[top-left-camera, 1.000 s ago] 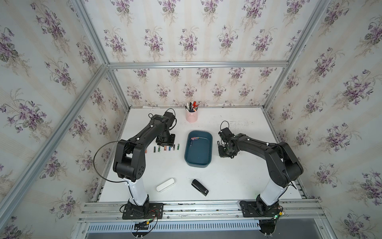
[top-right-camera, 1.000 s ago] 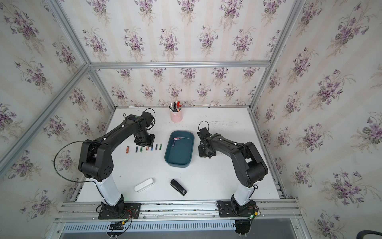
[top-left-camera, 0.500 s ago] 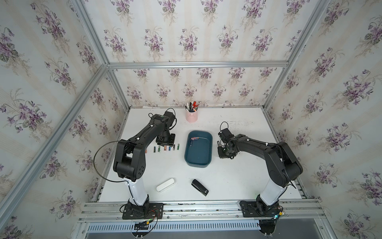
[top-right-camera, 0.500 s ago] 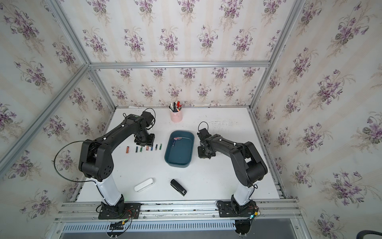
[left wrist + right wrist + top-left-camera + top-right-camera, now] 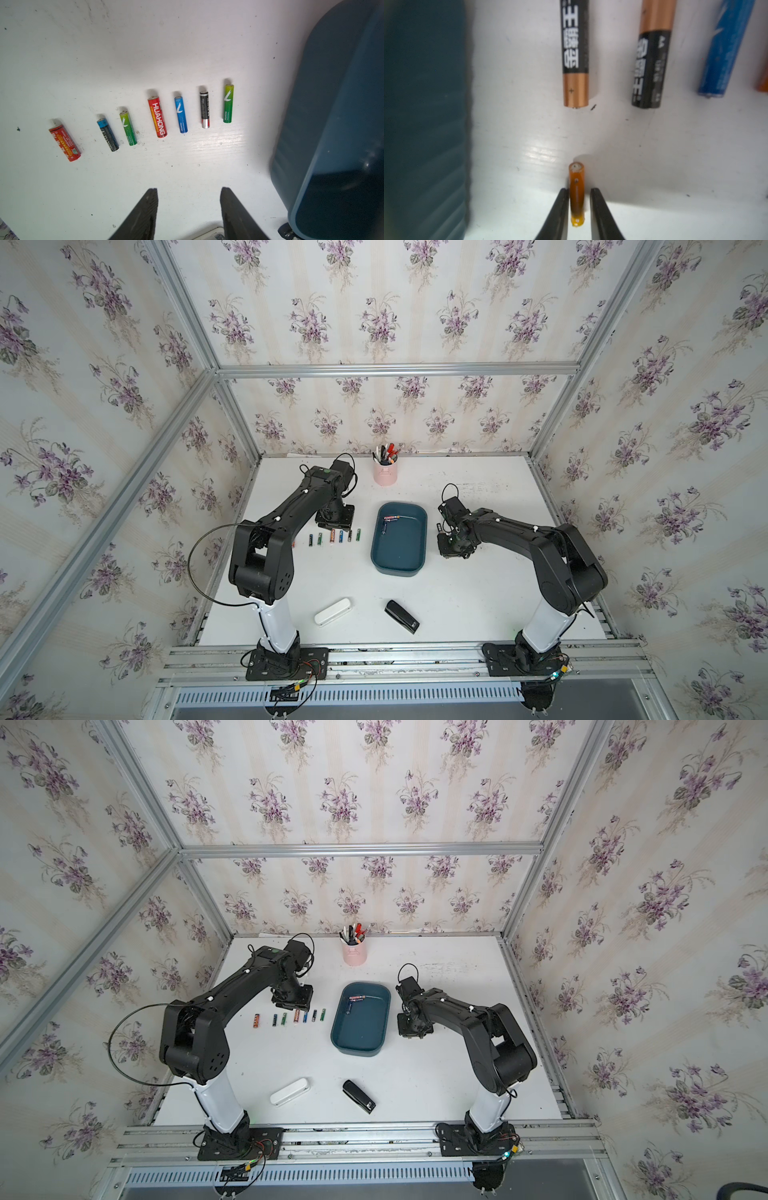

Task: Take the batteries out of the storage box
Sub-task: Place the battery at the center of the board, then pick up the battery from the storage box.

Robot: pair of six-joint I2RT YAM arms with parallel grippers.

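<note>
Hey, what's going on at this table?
The teal storage box is being emptied. The right gripper has its jaws parted around an orange battery lying on the table beside the box. The left gripper hangs open and empty near a row of seven batteries. At least two batteries lie inside the box.

The left arm (image 5: 291,510) is stretched forward with its wrist bent downward. The left gripper (image 5: 189,188) is held with jaws well apart. The right arm (image 5: 511,526) is reached inward and kept low. The right gripper (image 5: 579,189) is pointed down, with jaws parted only narrowly.
</note>
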